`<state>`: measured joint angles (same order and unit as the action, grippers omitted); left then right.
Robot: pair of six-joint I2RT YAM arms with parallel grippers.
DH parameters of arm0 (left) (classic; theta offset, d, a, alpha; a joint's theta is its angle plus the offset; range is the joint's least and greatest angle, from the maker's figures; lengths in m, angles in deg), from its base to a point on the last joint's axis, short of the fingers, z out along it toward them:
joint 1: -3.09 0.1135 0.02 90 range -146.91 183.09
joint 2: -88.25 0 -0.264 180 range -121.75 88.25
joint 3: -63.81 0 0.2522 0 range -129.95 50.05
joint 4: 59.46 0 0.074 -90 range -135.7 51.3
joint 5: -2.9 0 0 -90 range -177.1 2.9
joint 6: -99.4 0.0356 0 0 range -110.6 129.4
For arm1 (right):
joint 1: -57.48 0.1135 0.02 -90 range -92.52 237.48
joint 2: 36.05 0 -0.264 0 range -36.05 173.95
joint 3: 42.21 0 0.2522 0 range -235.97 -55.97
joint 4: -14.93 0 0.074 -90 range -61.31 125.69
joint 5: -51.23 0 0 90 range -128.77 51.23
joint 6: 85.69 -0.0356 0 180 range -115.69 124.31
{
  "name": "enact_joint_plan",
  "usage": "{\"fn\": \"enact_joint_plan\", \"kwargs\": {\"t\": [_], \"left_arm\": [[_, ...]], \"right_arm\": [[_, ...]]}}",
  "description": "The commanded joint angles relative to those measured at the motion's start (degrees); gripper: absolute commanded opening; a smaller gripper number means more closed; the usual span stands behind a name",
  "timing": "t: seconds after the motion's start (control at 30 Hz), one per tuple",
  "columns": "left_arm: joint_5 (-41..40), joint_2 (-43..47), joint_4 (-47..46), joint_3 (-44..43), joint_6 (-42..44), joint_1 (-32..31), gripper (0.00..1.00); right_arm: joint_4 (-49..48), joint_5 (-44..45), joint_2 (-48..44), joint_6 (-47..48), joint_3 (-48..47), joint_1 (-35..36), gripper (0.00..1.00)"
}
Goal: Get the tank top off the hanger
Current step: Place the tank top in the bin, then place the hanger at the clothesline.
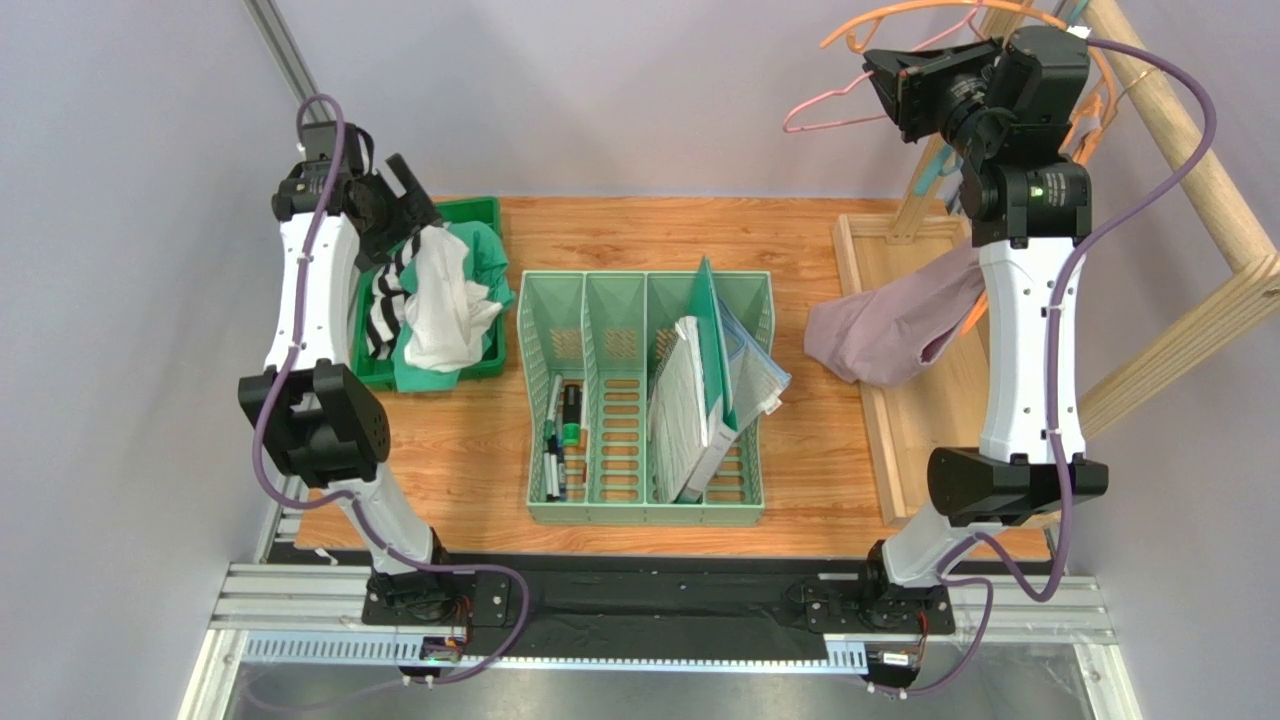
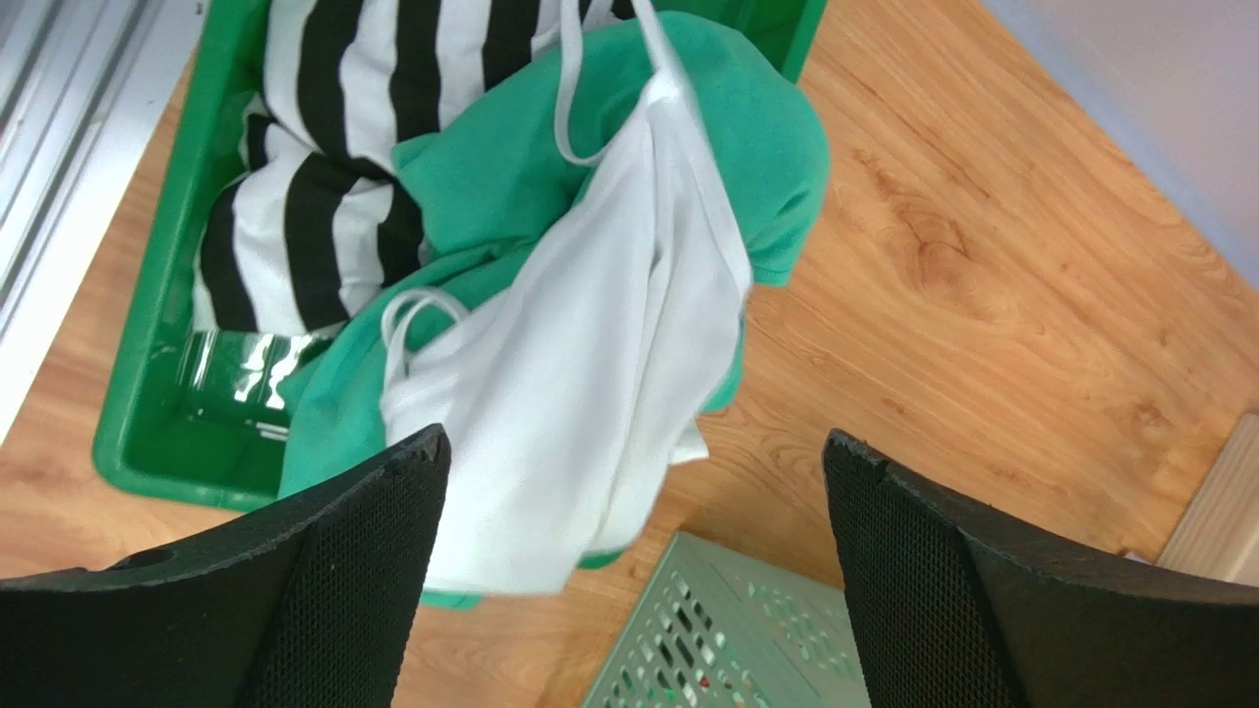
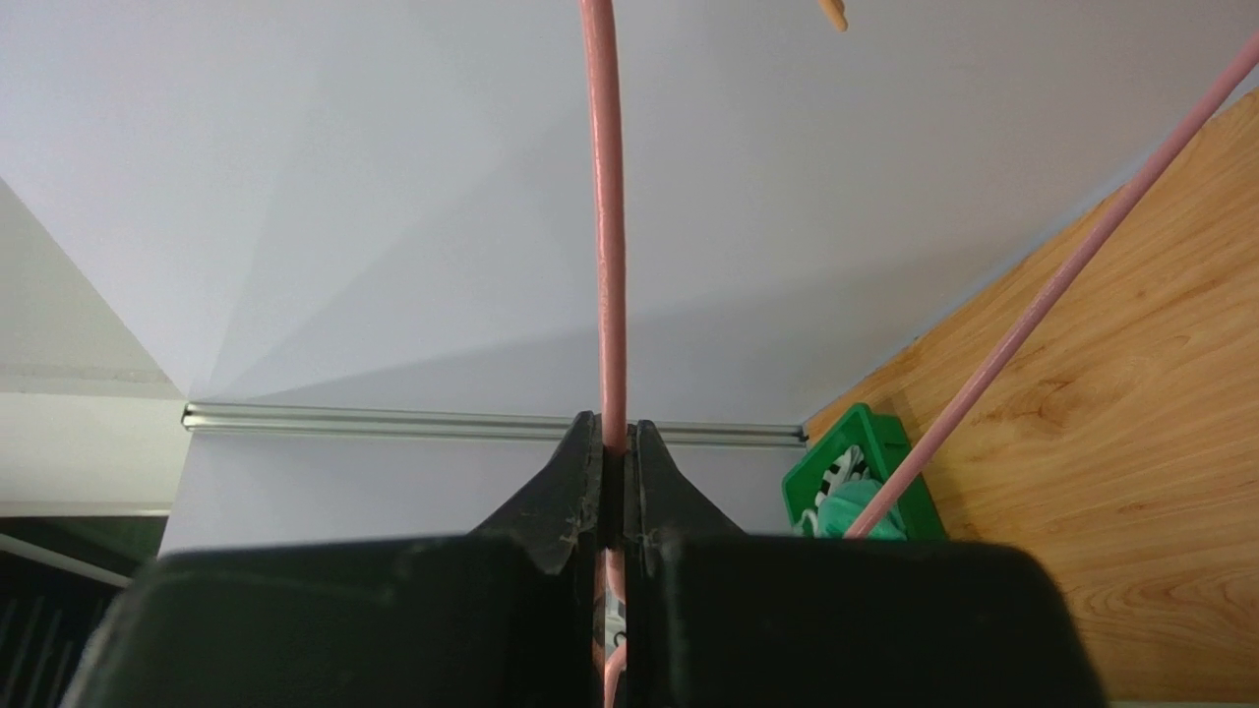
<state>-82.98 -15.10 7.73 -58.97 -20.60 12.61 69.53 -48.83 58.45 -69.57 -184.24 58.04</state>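
Left hand: my left hand [image 2: 636, 450] is spread wide and holds nothing, above the green bin [image 2: 148, 398] at the far-left corner of the worktop [image 2: 961, 295].
Right hand: my right hand [image 3: 618, 443] is pressed together on the wire of the pink hanger [image 3: 602, 221], high over the far-right corner. The hanger looks bare.
Tank top: the white tank top [image 2: 591, 369] lies in the bin on the green shirt [image 2: 739, 133], beside the striped garment [image 2: 325, 192]. It's off the hanger, so I judge the task about done.
Risk, spill: its lower part hangs over the bin rim toward the worktop's middle. A brush from my left hand could drag it out.
Risk, grip: I pinch the thin wire at one spot, so the hanger may swivel or slip.
Risk, snag: the pink hanger could catch the orange hangers [image 1: 887, 23] by the wooden rack [image 1: 1187, 128].
Garments: three in the bin, plus one mauve garment [image 1: 879, 330] near the right edge.
Hangers: one pink. The orange ones are tangled and I cannot count them.
Containers: one bin and one mint organiser [image 1: 646, 510] with three slots.
Hands: two.
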Motion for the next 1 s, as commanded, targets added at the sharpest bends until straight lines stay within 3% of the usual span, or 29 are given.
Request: {"fn": "enact_joint_plan", "kwargs": {"t": [0.0,0.13,0.17,0.2,0.23,0.27,0.33,0.47,0.67,0.97], "left_arm": [[-3.3,9.3,4.2,-1.9,-3.6,0.4,0.99],[2.3,16.8,4.4,0.7,-7.4,-0.1,0.99],[7.7,20.3,1.8,1.6,-8.2,-0.6,0.99],[10.8,22.5,-1.3,2.9,-9.8,-1.7,0.98],[14.1,26.4,-10.4,6.1,-10.3,-3.1,0.95],[18.7,27.8,-14.5,7.0,-11.0,-7.3,0.94],[20.5,29.3,-22.6,5.7,-10.1,-12.8,0.94],[21.5,23.1,-24.8,-6.8,-3.8,-30.6,0.94],[19.8,10.3,-27.1,-20.6,7.7,-47.2,0.93],[18.4,0.7,-25.8,-26.3,11.3,-52.4,0.96]], "right_arm": [[-5.0,-1.9,-2.6,-1.4,0.2,0.1,0.00],[-5.0,-1.5,-1.9,-1.3,-0.1,0.4,0.00],[-5.0,-1.7,-1.8,-1.4,0.1,0.5,0.00],[-5.0,-1.8,-1.6,-1.3,0.3,0.5,0.00],[-4.9,-1.9,-1.3,-1.0,0.3,0.6,0.00],[-4.5,-2.0,-1.2,-0.3,0.1,0.7,0.00],[-3.5,-2.4,-1.2,0.2,0.3,0.8,0.00],[-3.7,-3.6,-2.1,1.2,2.1,1.7,0.00],[-1.7,-3.1,-4.7,3.0,4.1,4.4,0.00],[-1.5,-2.9,-12.1,3.8,12.3,6.4,0.00]]}}
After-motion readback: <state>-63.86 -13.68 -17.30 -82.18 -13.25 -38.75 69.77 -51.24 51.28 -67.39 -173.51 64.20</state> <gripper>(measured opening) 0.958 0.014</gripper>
